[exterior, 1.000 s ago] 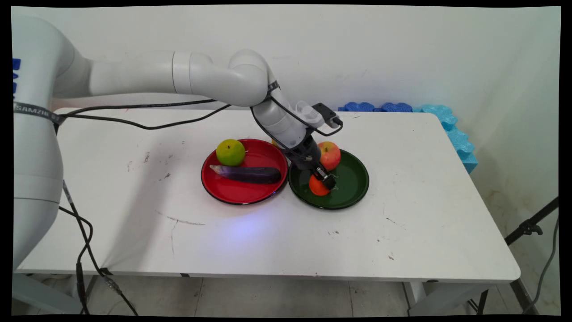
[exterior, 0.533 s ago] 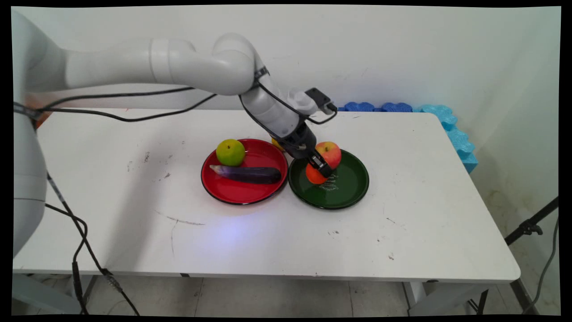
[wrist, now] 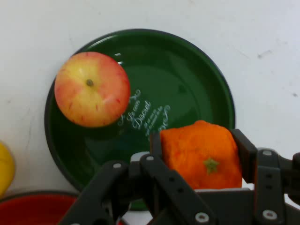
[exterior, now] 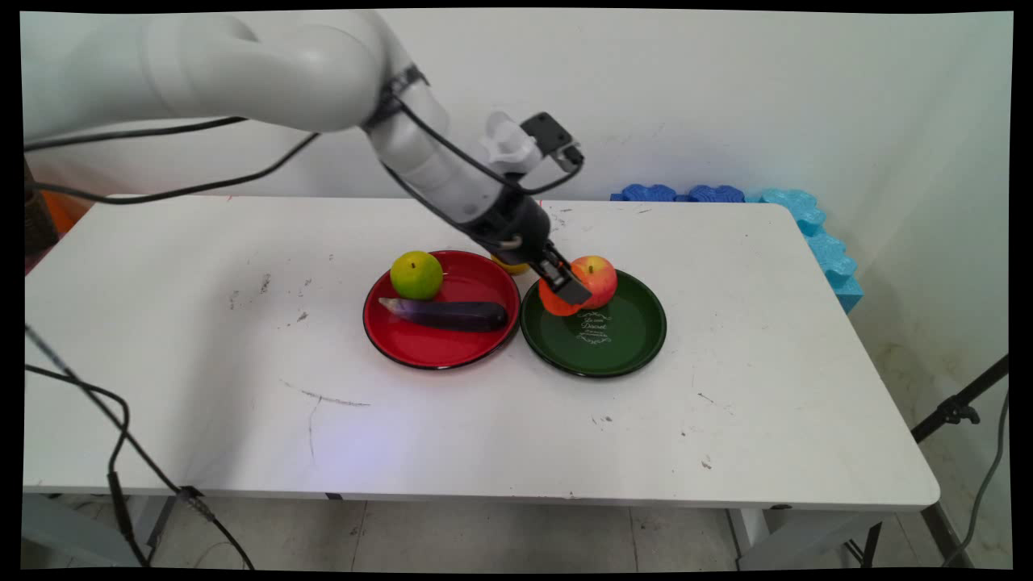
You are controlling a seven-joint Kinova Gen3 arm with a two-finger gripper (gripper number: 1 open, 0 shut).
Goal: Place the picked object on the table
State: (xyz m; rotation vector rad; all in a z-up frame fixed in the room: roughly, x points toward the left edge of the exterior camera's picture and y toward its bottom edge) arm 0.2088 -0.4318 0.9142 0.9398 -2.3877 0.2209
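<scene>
An orange (wrist: 201, 152) is clenched across its middle by the gripper (wrist: 199, 157) above the green plate (exterior: 637, 343) (probably light, rounded, slip-prone)

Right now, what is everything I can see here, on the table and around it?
orange: one, orange, held in the pincer above the green plate
apple: one, red and yellow, on the green plate's far side
green plate: one, dark green, right of the red plate
red plate: one, red, mid-table
green fruit: one, on the red plate
eggplant: one, dark purple, on the red plate
yellow fruit: one, behind the plates, mostly hidden
foam mats: blue, beyond the table's far right corner
table: one, white
pincer: one, black, shut on the orange
</scene>
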